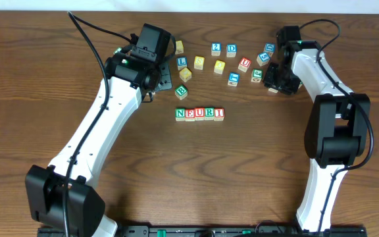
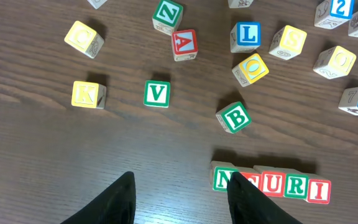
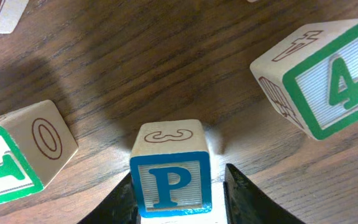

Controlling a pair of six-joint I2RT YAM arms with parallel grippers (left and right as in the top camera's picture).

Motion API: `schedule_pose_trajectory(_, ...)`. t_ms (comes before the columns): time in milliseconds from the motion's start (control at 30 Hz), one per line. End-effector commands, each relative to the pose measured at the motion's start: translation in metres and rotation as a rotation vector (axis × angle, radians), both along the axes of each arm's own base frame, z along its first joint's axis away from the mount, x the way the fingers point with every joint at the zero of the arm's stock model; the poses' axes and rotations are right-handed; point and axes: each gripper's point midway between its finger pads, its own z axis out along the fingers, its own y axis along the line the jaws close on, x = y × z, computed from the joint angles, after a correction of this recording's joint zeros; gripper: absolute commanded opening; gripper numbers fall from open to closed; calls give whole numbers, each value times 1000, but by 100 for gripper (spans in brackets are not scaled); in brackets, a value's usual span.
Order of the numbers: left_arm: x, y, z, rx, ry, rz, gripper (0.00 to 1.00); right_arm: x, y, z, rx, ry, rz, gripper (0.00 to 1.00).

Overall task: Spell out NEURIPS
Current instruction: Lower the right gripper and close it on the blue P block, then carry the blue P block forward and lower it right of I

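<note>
A row of cubes reading N [image 1: 181, 113], E [image 1: 190, 113], U [image 1: 200, 113], R [image 1: 209, 113], I [image 1: 219, 113] lies mid-table. The blue P cube [image 3: 169, 180] sits between the fingers of my right gripper [image 3: 179, 180]. The left finger is against it and a thin gap shows at the right finger. In the overhead view the right gripper [image 1: 273, 78] is low among the right-hand cubes. My left gripper [image 2: 182, 199] is open over bare wood, left of the row. Its right finger hides part of the N [image 2: 222, 179]. A yellow S cube [image 2: 288, 42] lies further back.
Loose cubes are scattered behind the row: K [image 2: 87, 94], V [image 2: 157, 93], B [image 2: 234, 117], A [image 2: 184, 43], L [image 2: 247, 34]. Beside the P stand a green 4 cube [image 3: 331, 81] and a green-faced cube [image 3: 23, 155]. Cubes 2 [image 1: 216, 48] and D [image 1: 231, 49] lie at the back.
</note>
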Motion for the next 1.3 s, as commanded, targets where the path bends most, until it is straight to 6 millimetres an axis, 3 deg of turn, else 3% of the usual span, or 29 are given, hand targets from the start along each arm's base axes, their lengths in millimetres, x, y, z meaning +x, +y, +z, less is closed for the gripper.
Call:
schedule_pose_trajectory(0, 1, 3, -5, 19, 9, -4, 47, 0, -3, 2, -4, -6, -8, 32)
schedule_pose_trajectory(233, 1, 3, -5, 19, 9, -4, 47, 1, 3, 7, 17, -7, 60, 21)
schedule_pose_trajectory(467, 1, 3, -5, 19, 9, -4, 48, -3, 12, 16, 45, 1, 193, 20)
schedule_pose_trajectory(767, 1, 3, -5, 18, 7, -4, 48, -28, 52, 23, 146, 71, 314, 20)
schedule_pose_trajectory(967, 3, 2, -4, 15, -2, -4, 48, -51, 95, 22, 136, 138, 414, 20)
schedule_pose_trajectory(1267, 3, 2, -4, 15, -2, -4, 48, -70, 123, 21, 72, 180, 457, 21)
